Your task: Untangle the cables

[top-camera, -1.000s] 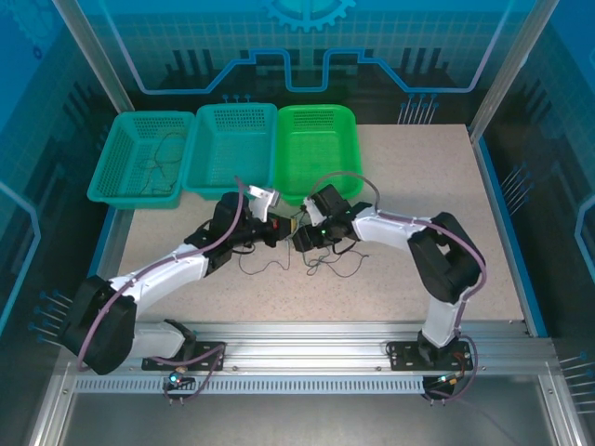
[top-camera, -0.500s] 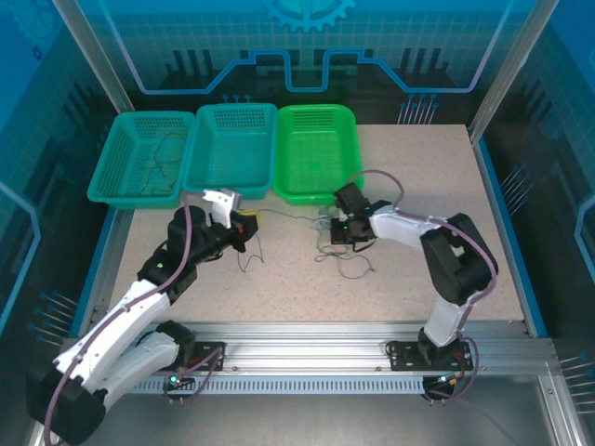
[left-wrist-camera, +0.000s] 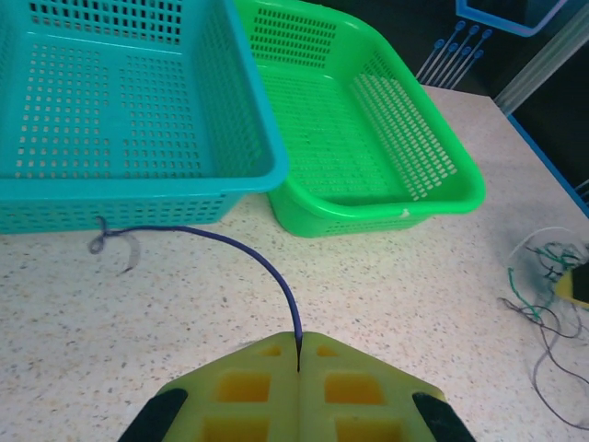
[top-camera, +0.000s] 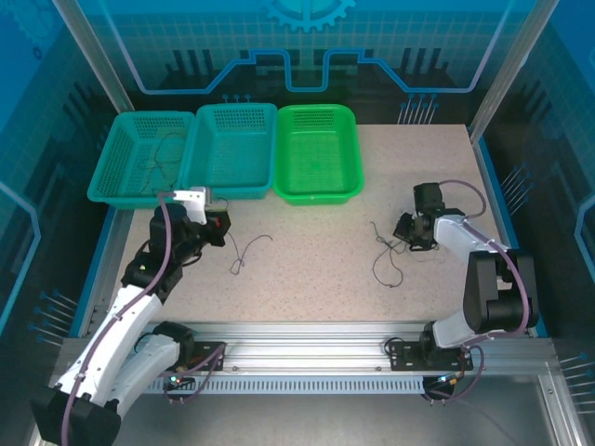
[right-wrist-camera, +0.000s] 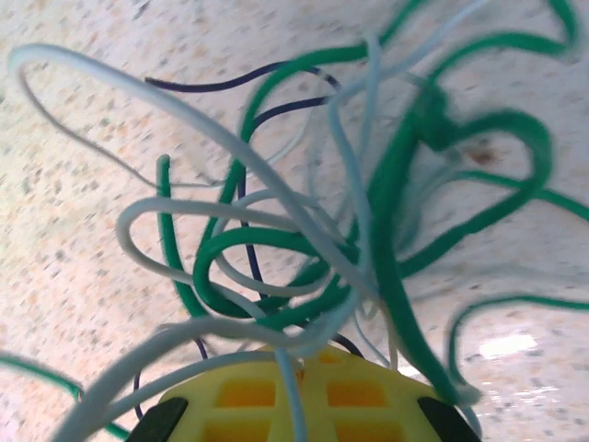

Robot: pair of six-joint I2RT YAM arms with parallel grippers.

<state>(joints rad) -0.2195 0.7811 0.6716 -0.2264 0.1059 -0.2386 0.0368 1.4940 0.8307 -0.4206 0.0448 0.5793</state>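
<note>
On the left, the left hand (left-wrist-camera: 297, 354) has its fingers pressed together on one end of a dark purple cable (left-wrist-camera: 230, 249). The strand arches away from the pads roughly along the hand's own line, and its curled free end hangs in the air near the teal basket (left-wrist-camera: 138, 184). It lies well apart from the rest, so I'd say one separation is done; next comes carrying it over a basket rim and letting go. Across the desk, the right hand (right-wrist-camera: 290, 368) looks closed on the tangle of cables (right-wrist-camera: 368, 230): green, pale and dark loops with no single direction.
</note>
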